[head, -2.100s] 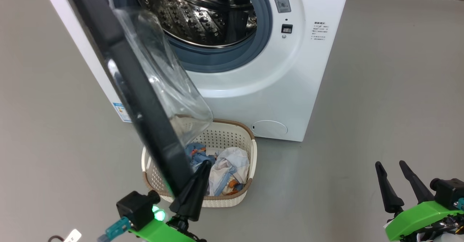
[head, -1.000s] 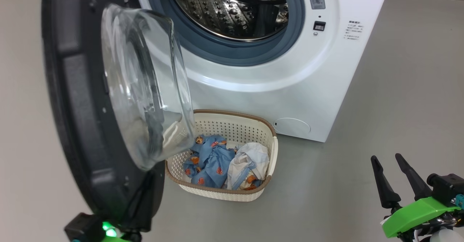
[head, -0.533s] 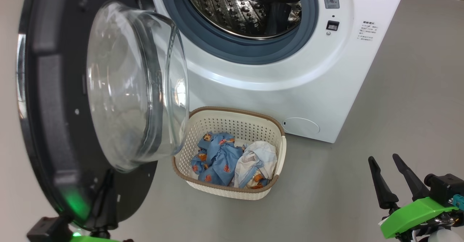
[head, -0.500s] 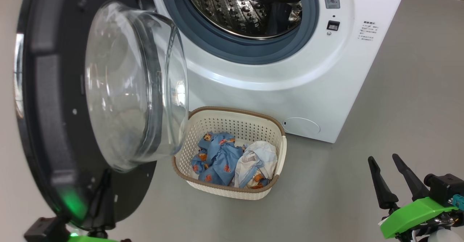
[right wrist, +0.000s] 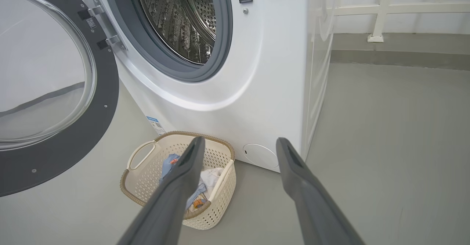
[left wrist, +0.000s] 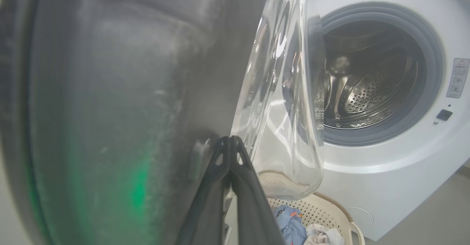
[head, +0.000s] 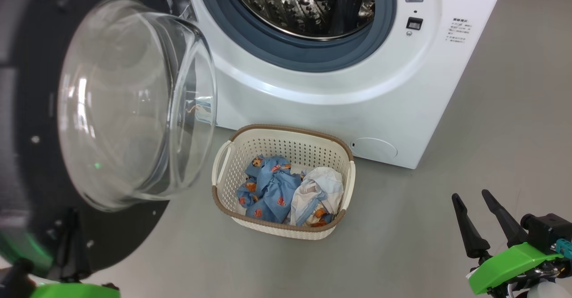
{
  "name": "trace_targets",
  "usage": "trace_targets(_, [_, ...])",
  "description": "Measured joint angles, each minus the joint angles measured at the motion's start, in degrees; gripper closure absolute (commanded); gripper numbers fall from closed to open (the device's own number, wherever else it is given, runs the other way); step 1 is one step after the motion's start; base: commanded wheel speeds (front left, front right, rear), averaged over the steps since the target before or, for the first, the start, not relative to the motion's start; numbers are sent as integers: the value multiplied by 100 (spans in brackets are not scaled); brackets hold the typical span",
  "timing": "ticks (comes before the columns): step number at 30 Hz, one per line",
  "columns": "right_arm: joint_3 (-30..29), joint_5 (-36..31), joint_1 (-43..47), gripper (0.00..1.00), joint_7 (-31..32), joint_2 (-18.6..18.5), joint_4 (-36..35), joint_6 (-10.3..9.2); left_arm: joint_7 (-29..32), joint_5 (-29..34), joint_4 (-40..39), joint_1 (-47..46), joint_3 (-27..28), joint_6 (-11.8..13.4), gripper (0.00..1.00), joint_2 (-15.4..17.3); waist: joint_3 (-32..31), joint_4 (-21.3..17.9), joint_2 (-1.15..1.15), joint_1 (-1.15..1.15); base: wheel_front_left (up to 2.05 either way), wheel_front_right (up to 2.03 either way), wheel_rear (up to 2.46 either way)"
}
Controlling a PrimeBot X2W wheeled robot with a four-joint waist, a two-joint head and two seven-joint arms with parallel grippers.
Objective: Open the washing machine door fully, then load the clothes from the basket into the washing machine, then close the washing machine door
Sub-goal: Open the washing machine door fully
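At the tips of the left gripper, whose fingers are pressed together on nothing, stands the inner black face of the door; contact looks likely but cannot be confirmed. The step in hand appears to be swinging the door fully open. The push should stay near the rim, far from the hinge, and follow the door's arc.

Just right of the tips bulges the glass window. Below and beyond it sits the basket holding the clothes, in front of the washing machine. The window may crowd a reach from that side. The right gripper hangs well apart, with its fingers spread and empty.
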Motion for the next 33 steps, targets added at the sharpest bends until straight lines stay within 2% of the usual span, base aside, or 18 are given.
trace_targets(14, [41,0,-222,0,-1,-82,2,0,0,152,932,-896,1002,200,100,191,335,-2,0,0,0,0,0])
trace_targets(22, [38,0,-327,0,0,-123,-1,0,0,285,1466,-1464,1504,194,100,337,584,-3,0,0,0,0,0])
trace_targets(28, [35,-1,-517,0,-1,-171,-33,0,-1,453,2084,-2007,1998,101,100,561,835,-28,0,0,0,0,0])
trace_targets(33, [32,-2,-596,0,-1,-196,-35,0,-2,549,2351,-2260,2242,25,100,625,980,-47,0,0,0,0,0])
